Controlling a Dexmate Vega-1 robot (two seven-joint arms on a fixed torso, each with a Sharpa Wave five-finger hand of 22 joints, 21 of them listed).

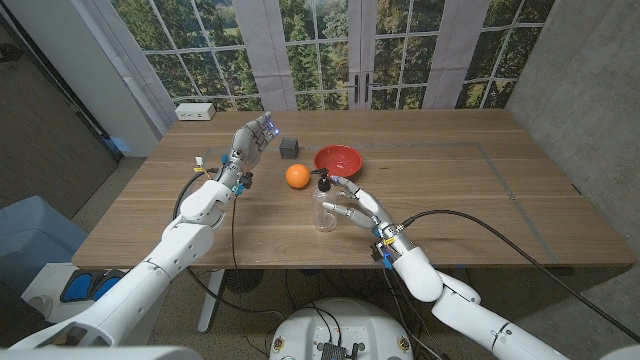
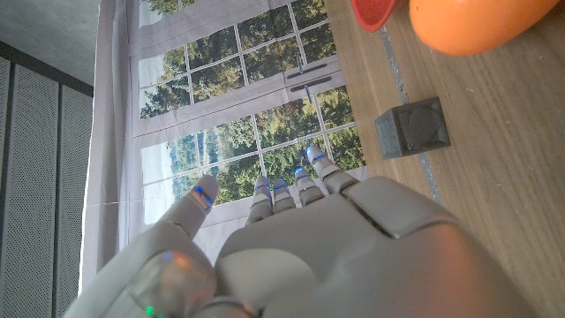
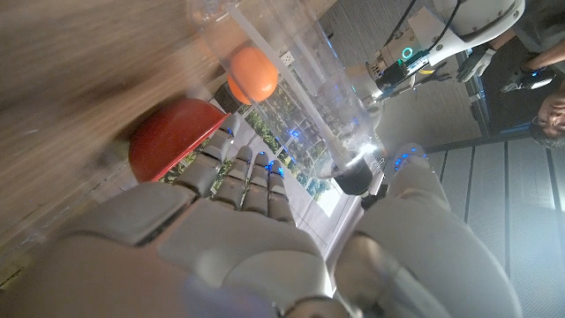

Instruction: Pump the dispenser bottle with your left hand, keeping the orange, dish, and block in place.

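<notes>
**Two hands at the bench: right hand at the dispenser bottle, left hand raised beside the block**

Head view. The wooden bench carries a clear dispenser bottle with a black pump top, standing upright near the middle. The right hand is part open at the bottle from the robot's right side, fingers beside its clear body. An orange lies just to the left of the bottle's pump, apart from it. A red dish sits just behind the bottle, and a dark grey block stands to the left of the dish, behind the orange. The left hand is held up off the bench near the block, left of it, fingers extended and apart, holding nothing. A white box rests at the far left corner of the bench.

Left wrist view. The palm side of the left hand shows with its fingers straight and slightly spread, nothing between them. The block stands on the wood beyond the fingertips, apart from them; part of the orange and an edge of the dish lie further on.

Right wrist view. The right hand is part open about the bottle, thumb on one side and fingers on the other, with the black pump collar between them. The orange and the dish show beyond the fingers. The left arm shows in the distance.
</notes>
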